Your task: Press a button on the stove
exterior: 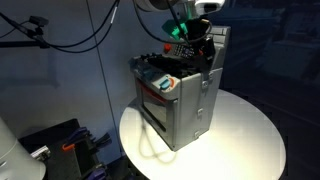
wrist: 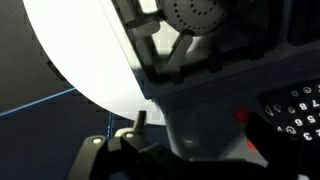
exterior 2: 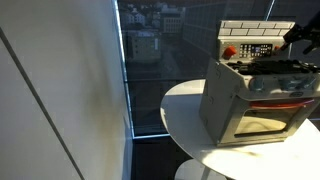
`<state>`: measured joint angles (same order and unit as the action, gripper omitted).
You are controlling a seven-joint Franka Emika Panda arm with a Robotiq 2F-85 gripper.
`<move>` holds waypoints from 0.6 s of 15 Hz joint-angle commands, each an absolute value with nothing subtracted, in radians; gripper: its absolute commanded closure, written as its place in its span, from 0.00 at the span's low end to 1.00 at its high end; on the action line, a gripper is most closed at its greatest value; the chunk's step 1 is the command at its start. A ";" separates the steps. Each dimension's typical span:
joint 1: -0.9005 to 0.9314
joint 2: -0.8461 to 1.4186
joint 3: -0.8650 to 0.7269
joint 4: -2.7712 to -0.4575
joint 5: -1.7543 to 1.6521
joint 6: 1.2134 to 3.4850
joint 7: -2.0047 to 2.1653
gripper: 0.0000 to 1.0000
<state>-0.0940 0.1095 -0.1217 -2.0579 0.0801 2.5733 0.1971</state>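
One dark Robotiq gripper (wrist: 135, 150) fills the lower edge of the wrist view. Its jaws are fully open, and I see nothing held between them. Directly beyond it lies the small boxy grey toy stove (wrist: 200, 105), seen from above. A small round red button (wrist: 240, 115) sits beside a dark panel of white-marked keys (wrist: 295, 110), and a grey round burner (wrist: 195, 15) under a raised black grate (wrist: 170, 50) lies further out. In an exterior view the gripper (exterior: 186, 38) hangs over the rear top of the stove (exterior: 180, 100), close to its upright back panel. The stove stands upright on a round white table (exterior: 250, 140), with its red-trimmed oven window (exterior 2: 265, 120) on the front face. I judge the stove to be light, hollow, rigid plastic that may slide or tip on the smooth tabletop. No grasp is required: apply one fingertip squarely to a button, use low force, and stop once it gives. The raised grate is the nearest obstruction, and the keys are closely spaced, so a wide fingertip may strike two. Further out are loose black cables (exterior: 80, 40), dark equipment on the floor (exterior: 60, 145), a pale wall panel (exterior 2: 60, 90) and a window onto city buildings (exterior 2: 150, 40). All stand well apart from the stove.
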 commanded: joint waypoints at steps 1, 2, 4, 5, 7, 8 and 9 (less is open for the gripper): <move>-0.091 0.140 -0.123 -2.012 0.053 2.577 0.235 0.00; -0.091 0.144 -0.123 -2.006 0.053 2.576 0.234 0.00; -0.090 0.151 -0.123 -1.997 0.053 2.576 0.234 0.00; -0.090 0.155 -0.123 -1.992 0.054 2.573 0.233 0.00; -0.089 0.160 -0.123 -1.987 0.055 2.573 0.232 0.00; -0.089 0.160 -0.123 -1.987 0.055 2.573 0.232 0.00; -0.088 0.159 -0.122 -1.989 0.054 2.574 0.232 0.00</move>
<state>-0.0926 0.1395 -0.1217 -2.0209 0.0749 2.5733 0.2014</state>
